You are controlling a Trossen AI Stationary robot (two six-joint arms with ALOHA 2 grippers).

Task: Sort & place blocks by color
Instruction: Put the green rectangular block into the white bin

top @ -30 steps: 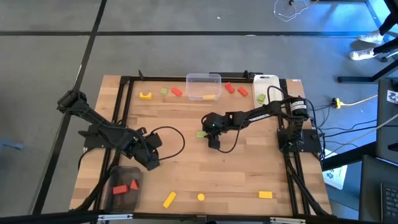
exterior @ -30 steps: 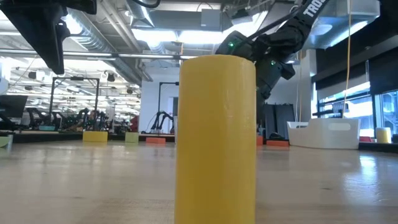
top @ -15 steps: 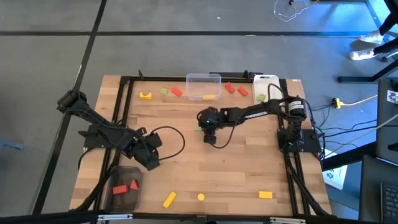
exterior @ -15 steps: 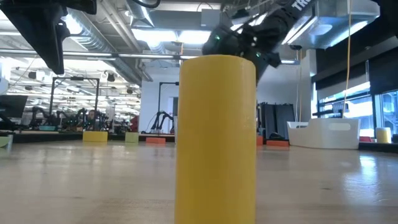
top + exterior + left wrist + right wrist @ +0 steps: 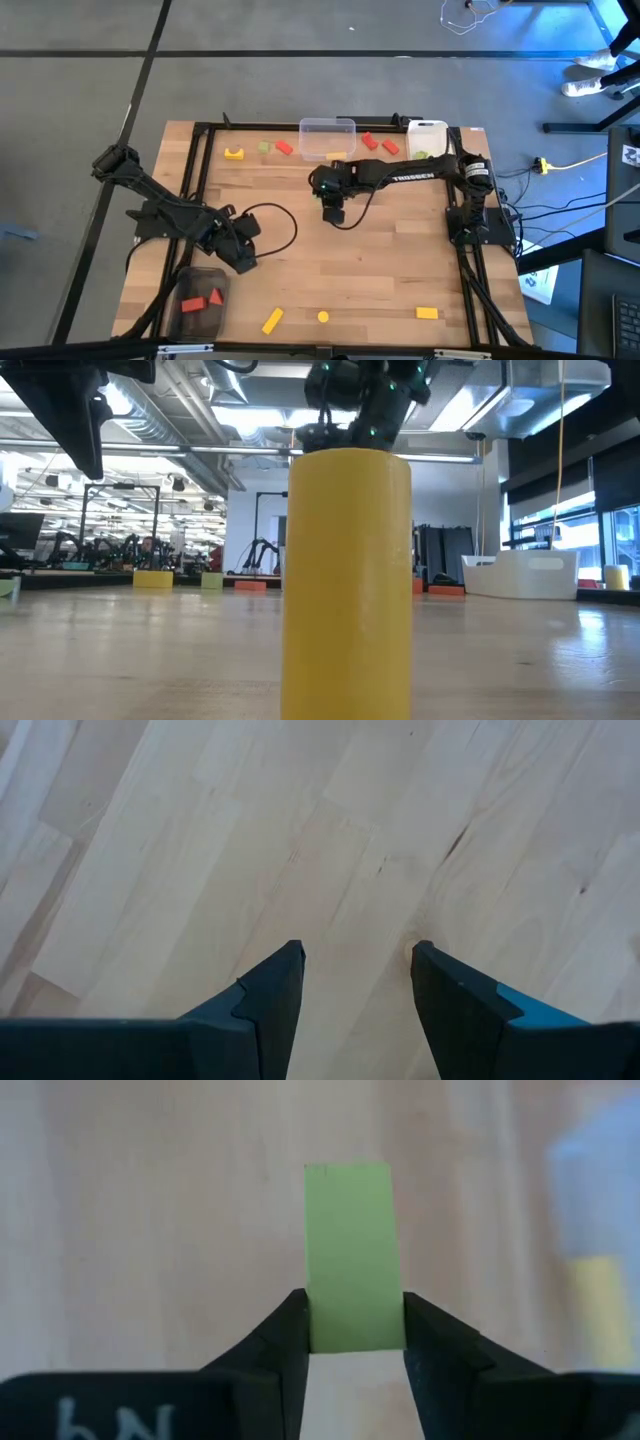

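Observation:
My right gripper (image 5: 322, 192) hangs over the table's middle, just near of the clear container (image 5: 327, 138), and is shut on a light green block (image 5: 349, 1250). My left gripper (image 5: 243, 262) waits open over bare wood (image 5: 357, 960) at the near left. Along the far edge lie a yellow arch (image 5: 234, 153), a green block (image 5: 264, 147) and red blocks (image 5: 285, 148) (image 5: 369, 141) (image 5: 390, 147). Near the front edge rest a yellow bar (image 5: 272, 320), a yellow cylinder (image 5: 323, 317) standing on end, and a yellow block (image 5: 427, 313). My right gripper pinches the light green block between its two fingers (image 5: 290, 1330), one on each long side near one end (image 5: 349, 1335). The rest of the block sticks out beyond the fingertips. The block is lifted clear of the table.
A yellow block (image 5: 337, 156) lies in the clear container; a white container (image 5: 428, 135) at the far right holds a green one (image 5: 418, 157). A clear tub (image 5: 200, 300) at the near left holds red blocks. The yellow cylinder (image 5: 348, 580) fills the low view's middle.
My right gripper has carried the green block up and toward the table's far edge, closing on the clear container; it has stayed shut on the block throughout.

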